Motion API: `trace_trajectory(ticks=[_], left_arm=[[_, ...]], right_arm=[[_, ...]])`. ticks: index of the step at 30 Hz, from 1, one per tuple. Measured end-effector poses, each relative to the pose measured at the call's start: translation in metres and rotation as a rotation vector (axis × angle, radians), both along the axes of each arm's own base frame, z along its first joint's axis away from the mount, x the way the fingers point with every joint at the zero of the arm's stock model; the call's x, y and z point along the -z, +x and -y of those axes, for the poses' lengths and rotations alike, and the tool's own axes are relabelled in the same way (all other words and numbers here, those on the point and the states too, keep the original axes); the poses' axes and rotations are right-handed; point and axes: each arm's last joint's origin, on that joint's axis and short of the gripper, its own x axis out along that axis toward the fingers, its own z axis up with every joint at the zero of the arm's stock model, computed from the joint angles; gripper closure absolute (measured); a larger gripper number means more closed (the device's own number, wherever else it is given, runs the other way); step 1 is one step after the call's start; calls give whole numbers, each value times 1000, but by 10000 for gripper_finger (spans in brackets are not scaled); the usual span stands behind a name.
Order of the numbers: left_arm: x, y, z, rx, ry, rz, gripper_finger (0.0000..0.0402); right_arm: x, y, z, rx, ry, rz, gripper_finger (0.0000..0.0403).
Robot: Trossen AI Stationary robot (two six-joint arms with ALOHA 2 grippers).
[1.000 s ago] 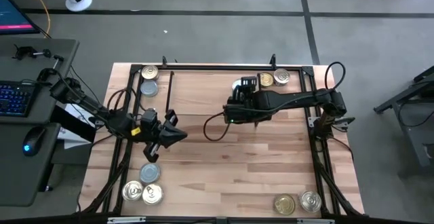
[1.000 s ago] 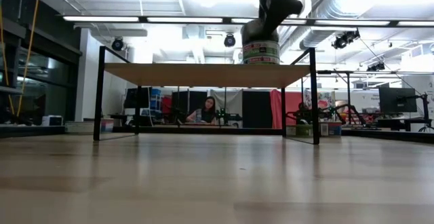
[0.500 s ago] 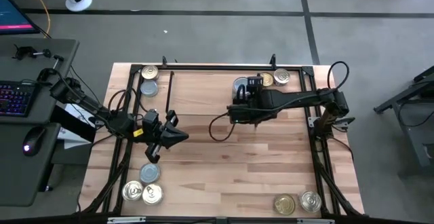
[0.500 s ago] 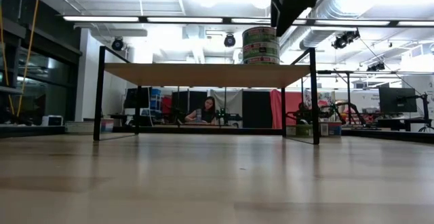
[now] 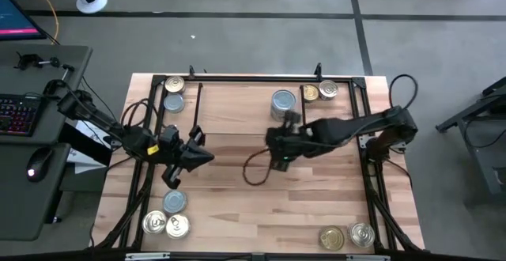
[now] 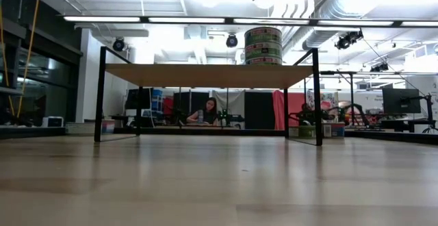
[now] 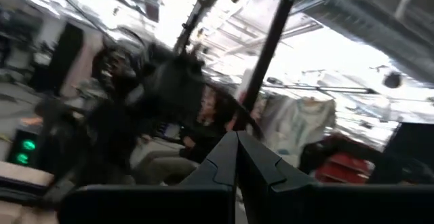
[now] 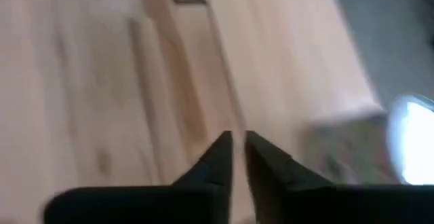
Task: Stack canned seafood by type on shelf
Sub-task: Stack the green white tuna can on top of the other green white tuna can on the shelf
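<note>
In front of the shelf point(image 5: 237, 107), right gripper point(image 8: 235, 149) pressed together, empty, near stacked tins point(image 6: 263, 46).

Fluorescent strips point(image 6: 171, 19) are glowing across the ceiling, a person point(image 6: 207, 111) is sitting far back, and a grey floor point(image 5: 237, 43) is surrounding the table point(image 5: 237, 198).

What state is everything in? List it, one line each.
Tin stack: upright on the shelf, free of both grippers.
Shelf: standing level, carrying the stack.
Right gripper: shut, empty, over bare tabletop.
Left gripper: shut, empty.
Front-left tins: lying flat on the table, not on the shelf.
</note>
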Motion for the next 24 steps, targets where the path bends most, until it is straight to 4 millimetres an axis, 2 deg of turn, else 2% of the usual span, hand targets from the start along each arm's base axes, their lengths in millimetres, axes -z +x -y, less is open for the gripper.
trace_trajectory(ticks=[2,5,10,15,20,24], left_arm=[[-2,-2,-2,-38,6,8,401],[-5,-5,-6,-61,1,19,401],[-10,-10,-9,-64,-14,44,402],[-12,-13,-9,-51,-25,50,401],[-12,-13,-8,-49,-26,46,401],[-11,-13,-8,-44,-37,41,401]], right_arm=[[11,19,11,3,56,24,387],[22,41,44,64,117,14,393],[13,62,98,102,124,11,401],[9,69,138,58,168,-85,402],[25,74,161,51,208,-226,403],[35,78,163,5,194,-274,403]])
